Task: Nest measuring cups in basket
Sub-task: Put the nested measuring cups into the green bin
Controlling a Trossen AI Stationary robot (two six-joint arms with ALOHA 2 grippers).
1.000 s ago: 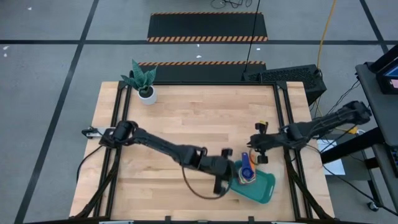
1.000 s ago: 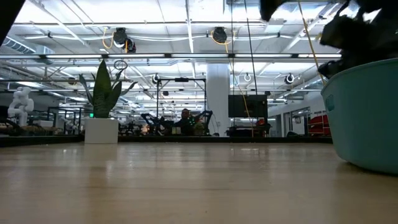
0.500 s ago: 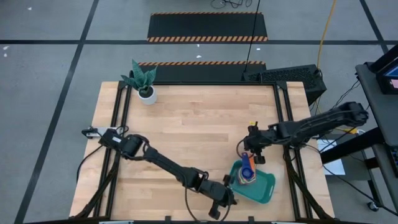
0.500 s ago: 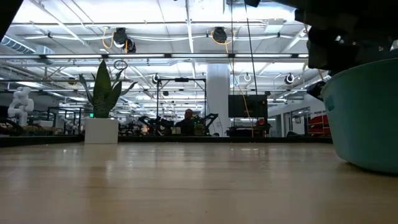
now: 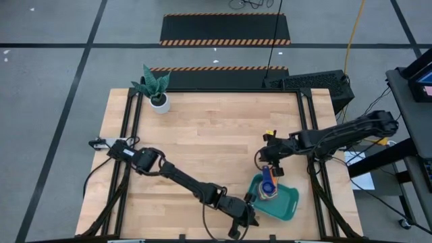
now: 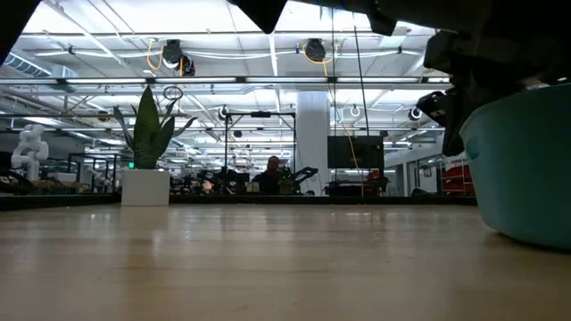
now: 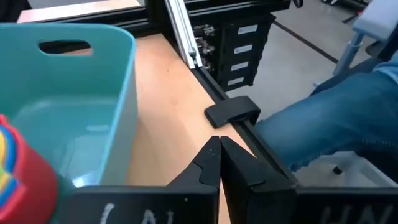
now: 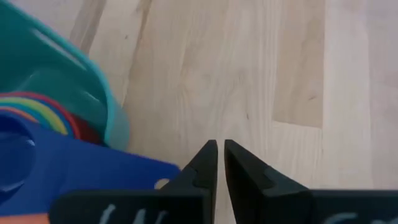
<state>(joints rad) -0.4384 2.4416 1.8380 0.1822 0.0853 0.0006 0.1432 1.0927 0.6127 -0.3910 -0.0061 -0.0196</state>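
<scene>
At the table's near right corner, the small teal-green rectangular plastic basket point(image 5: 278, 201) holds a nested stack of coloured plastic measuring cups point(image 5: 268, 186), blue handle uppermost, red and yellow rims beneath. The nesting looks essentially finished. The left gripper point(image 7: 220, 163) sits beside the basket's outer wall, fingers pressed together and empty; the right gripper point(image 8: 219, 163), likewise closed on nothing, hovers just behind the basket. Any next move probably only calls for backing both arms clear.

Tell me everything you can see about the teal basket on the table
The basket is a teal plastic bin with rounded corners, low smooth walls and a slot handle cut into one end wall. It sits upright at the table's near right corner, angled to the edge. A nested stack of measuring cups stands at one end, blue handle overhanging the rim; the remaining floor is bare.
</scene>
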